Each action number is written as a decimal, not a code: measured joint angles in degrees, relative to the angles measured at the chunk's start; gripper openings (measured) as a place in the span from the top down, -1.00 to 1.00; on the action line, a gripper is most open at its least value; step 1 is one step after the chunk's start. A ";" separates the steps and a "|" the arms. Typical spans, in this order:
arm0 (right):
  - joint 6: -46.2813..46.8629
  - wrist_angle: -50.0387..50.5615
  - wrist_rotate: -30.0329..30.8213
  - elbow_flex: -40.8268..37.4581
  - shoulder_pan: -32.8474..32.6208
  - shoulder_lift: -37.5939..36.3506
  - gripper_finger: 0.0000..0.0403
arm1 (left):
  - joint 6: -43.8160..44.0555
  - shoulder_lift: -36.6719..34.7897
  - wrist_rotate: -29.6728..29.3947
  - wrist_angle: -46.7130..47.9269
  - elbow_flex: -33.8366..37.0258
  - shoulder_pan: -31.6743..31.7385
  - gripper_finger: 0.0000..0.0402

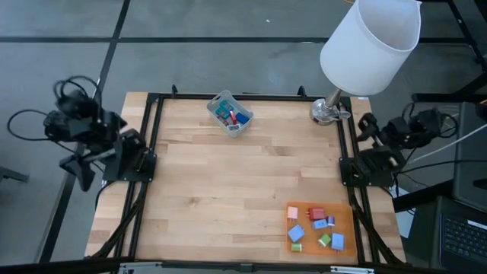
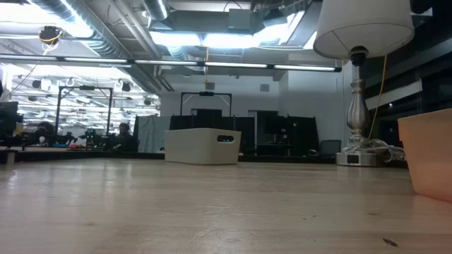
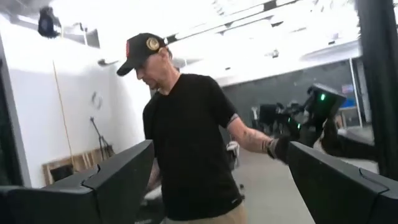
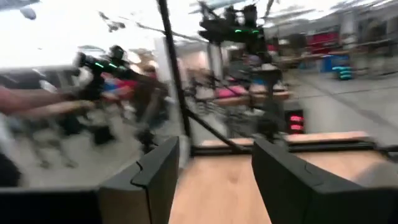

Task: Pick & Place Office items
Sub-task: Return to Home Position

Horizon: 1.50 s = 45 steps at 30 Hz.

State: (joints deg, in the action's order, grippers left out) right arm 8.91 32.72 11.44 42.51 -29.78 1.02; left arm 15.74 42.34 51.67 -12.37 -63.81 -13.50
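While arms (image 1: 106,148) (image 1: 380,156) move, office items (image 1: 319,224) dot the orange bin.

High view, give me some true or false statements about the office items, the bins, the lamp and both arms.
1. The orange bin lies in a corner of the table on the right arm's side, with office items in it. True.
2. The grey bin is empty. False: blue and red pieces lie inside it.
3. The left end effector grips a blue piece. False: it is open and empty, off the table's left edge.
4. The lamp stands on the right arm's side of the table. True.
5. The right end effector hovers over the orange bin. False: it is open, at the table's right edge, away from the orange bin.
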 joint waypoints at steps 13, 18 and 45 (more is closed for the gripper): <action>-0.18 -0.12 -4.82 0.83 -0.04 -0.98 0.00 | 7.37 -15.44 -14.73 -26.27 39.10 -5.13 -0.81; -0.15 -0.58 -4.46 0.83 -0.04 -0.98 0.00 | -0.82 -19.12 -9.07 -30.09 46.53 -5.22 -0.81; -1.52 -2.30 -6.21 2.42 -0.06 -1.01 0.00 | -1.96 -24.73 -29.50 -24.49 63.32 2.16 -0.81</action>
State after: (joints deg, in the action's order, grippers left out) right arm 7.39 30.42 5.23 44.93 -29.84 0.01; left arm 13.78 17.61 22.17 -36.86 -0.49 -11.34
